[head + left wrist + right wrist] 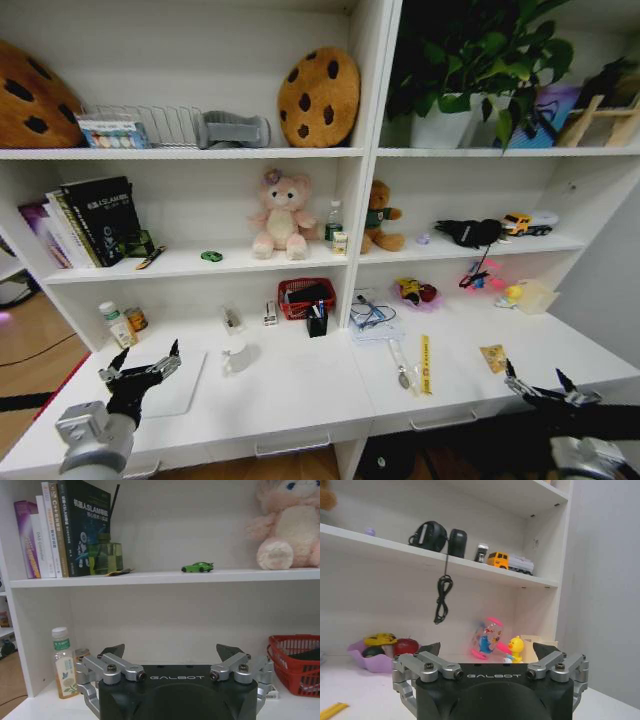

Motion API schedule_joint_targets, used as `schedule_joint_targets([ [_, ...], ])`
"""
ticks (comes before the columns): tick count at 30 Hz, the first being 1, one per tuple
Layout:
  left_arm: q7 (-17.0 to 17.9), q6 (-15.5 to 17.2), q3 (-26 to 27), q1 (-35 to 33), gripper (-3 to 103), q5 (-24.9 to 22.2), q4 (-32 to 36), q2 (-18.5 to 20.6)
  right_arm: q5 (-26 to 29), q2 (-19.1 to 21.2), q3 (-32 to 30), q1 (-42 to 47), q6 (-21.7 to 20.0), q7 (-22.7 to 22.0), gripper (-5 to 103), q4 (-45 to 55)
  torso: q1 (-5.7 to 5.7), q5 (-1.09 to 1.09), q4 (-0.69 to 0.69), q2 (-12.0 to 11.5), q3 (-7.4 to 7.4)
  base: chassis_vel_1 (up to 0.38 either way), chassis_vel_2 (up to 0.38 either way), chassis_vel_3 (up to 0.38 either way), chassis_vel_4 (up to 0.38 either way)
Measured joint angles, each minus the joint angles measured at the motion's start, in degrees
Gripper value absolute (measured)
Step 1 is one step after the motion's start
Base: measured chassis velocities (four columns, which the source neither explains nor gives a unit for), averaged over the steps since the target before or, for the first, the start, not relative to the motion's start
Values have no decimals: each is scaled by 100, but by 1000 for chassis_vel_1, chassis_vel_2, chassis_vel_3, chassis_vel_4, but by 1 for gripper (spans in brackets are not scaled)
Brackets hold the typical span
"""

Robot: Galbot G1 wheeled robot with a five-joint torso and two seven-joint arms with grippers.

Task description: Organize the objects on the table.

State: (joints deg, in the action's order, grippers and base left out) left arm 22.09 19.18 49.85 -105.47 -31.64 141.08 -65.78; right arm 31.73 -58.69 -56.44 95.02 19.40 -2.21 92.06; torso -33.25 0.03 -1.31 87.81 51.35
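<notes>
The white table (300, 395) runs under white shelving. My left gripper (147, 355) (170, 652) hovers open over the table's left end, above a thin white board (185, 385), with nothing between its fingers. My right gripper (535, 375) (487, 647) hangs open and holds nothing at the table's front right edge. A tiny green toy car (211, 256) (197, 567) sits on the lower shelf, left of the pink teddy bear (280, 218). A black pen cup (317, 320) stands mid-table. A yellow ruler (425, 362) and a spoon-like tool (401, 366) lie right of centre.
A drink bottle (117, 325) (63, 662) and small tin (137, 319) stand at the back left. A red basket (306, 297) (297, 662), a white cup (237, 352), a fruit bowl (417, 292) (382, 652) and toys (492, 640) line the back. Books (95, 220) fill the left shelf.
</notes>
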Motion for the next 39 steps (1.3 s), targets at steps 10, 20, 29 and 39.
schedule_joint_targets([
  [10,-2,0,-1,-1,100,0,1,-1,749,314,311,-195,-841,169,100,453,0,3,3,0,0,-243,-248,265,238],
  [20,0,0,1,0,100,0,0,0,888,678,671,-579,-1756,682,100,400,1,-8,6,1,-1,23,3,9,-30],
  [29,0,0,1,0,100,0,0,0,459,791,1384,-1279,-2489,891,90,-290,1,-2,1,0,0,9,9,-2,-4],
  [39,0,0,0,0,100,0,0,0,316,791,1836,-1697,-2645,897,56,-583,1,-4,2,0,0,0,0,0,0],
])
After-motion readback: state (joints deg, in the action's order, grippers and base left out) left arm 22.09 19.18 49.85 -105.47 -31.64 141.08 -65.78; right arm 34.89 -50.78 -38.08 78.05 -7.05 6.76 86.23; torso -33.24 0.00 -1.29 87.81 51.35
